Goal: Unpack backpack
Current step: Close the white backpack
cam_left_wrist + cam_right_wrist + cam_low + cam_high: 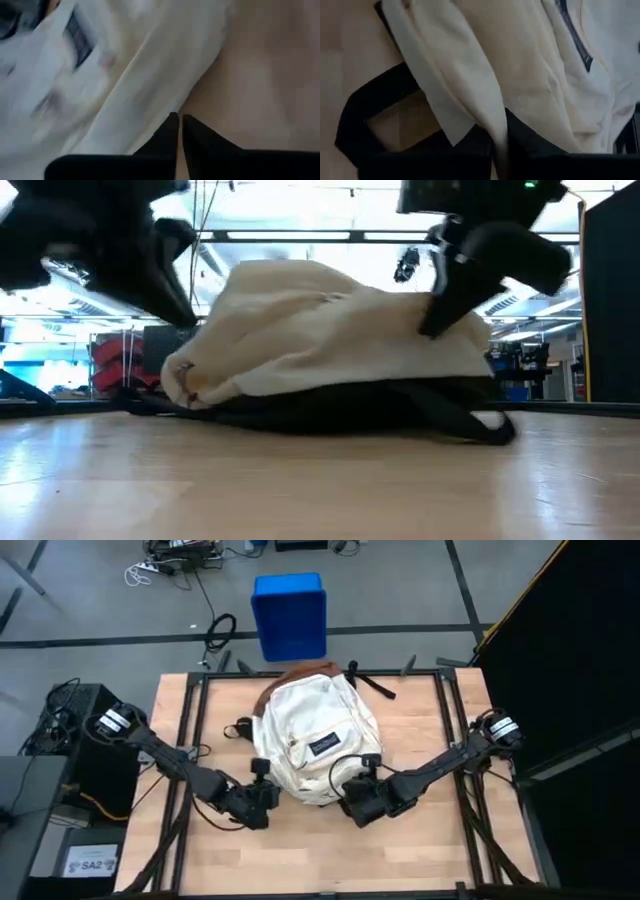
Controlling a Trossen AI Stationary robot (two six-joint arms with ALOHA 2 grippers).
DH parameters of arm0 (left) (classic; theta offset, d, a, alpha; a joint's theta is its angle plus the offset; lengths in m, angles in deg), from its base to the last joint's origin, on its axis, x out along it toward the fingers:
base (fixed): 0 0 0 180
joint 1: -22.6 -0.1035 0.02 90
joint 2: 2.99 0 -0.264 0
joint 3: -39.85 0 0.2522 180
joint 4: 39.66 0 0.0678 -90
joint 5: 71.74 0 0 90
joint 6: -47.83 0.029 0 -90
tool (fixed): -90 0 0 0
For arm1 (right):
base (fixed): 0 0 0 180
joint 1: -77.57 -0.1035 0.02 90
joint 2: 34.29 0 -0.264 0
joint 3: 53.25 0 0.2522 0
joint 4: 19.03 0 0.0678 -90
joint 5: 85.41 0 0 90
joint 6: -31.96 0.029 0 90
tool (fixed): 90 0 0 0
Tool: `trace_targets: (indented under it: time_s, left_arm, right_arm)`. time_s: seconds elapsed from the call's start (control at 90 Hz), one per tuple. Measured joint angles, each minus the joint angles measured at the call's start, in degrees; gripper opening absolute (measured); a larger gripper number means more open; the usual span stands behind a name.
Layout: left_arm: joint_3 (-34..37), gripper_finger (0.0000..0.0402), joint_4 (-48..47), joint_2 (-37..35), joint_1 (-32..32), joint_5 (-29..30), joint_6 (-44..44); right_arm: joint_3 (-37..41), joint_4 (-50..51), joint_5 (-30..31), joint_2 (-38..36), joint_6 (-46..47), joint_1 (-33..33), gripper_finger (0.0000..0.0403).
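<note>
From above I see a wooden table point(320, 850) with a dark metal frame, and the backpack point(318, 740) lying flat in its middle, a little toward 12 o'clock. It is cream-white fabric with a brown base point(305, 674) pointing to 12 o'clock and a small dark logo patch point(324, 746) on the front pocket, facing up. A dark strap point(372, 683) trails off the base toward 1 o'clock, and another dark strap loop point(238, 728) sticks out at 9 o'clock.

My left gripper point(262, 776) comes in from 10 o'clock and sits at the pack's 7 o'clock edge. In the left wrist view its two dark fingers point(167, 137) are pressed together, tips almost touching, with nothing between them, right at the border where the cream cloth meets bare wood.

My right gripper point(356, 780) comes in from 2 o'clock and sits on the pack's 5 o'clock edge. In the right wrist view its fingers point(520, 135) are pinching a fold of the cream fabric, which rises between them. A black strap loop point(375, 107) lies on the wood beside it, and the dark logo patch shows at a steep angle on the fabric.

From table level the backpack point(330, 345) is a low cream mound on dark straps.

Beyond the table at 12 o'clock, a blue bin point(290, 615) stands on the floor.
</note>
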Motion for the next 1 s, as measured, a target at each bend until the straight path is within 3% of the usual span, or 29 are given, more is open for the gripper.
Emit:
trace_targets:
  time_s: [0.078, 0.167, 0.333, 0.533, 1.0]
  left_arm:
    - [0.01, 0.0, -0.22, -0.01, 0.0, 0.71, -0.84]
    - [0.02, 0.0, 6.78, 0.0, -0.02, -0.01, 2.21]
    - [0.0, 0.0, 19.89, 0.0, 0.02, -11.23, 9.8]
    - [0.0, 0.0008, 20.86, 0.25, -0.07, -9.79, 10.76]
    - [0.0, 0.0162, 22.48, 3.97, -0.17, -2.67, 10.11]
  right_arm:
    - [0.02, -0.19, -0.72, 0.0, 0.65, -0.33, 0.0]
    - [-0.13, -1.16, -1.39, 0.0, 0.52, -0.38, 0.0]
    - [-0.15, -4.33, -1.78, -0.02, 0.45, 0.75, 0.0]
    - [-0.2, -7.13, -3.31, -0.02, 0.4, 2.08, 0.0]
    - [-0.24, -8.77, -5.86, -0.02, -0.02, 3.75, 0.0]
